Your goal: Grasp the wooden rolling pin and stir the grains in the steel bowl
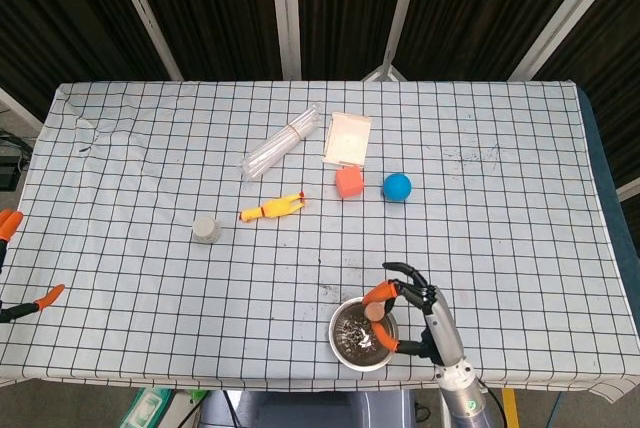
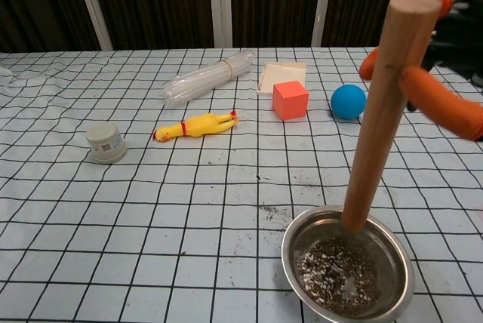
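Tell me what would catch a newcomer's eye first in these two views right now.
The tall wooden rolling pin dominates the chest view, held near its top by the right robot hand, its lower end at the far rim of the round steel bowl of dark grains at the table's near edge. Behind it, mid-table, sit an orange cube and a blue ball side by side.

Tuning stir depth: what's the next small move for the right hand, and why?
Probably lower it a little. The right hand grips the wooden rolling pin near its top, tilted, and the pin's lower end seems to sit by the far rim of the steel bowl, above the grains rather than in them.
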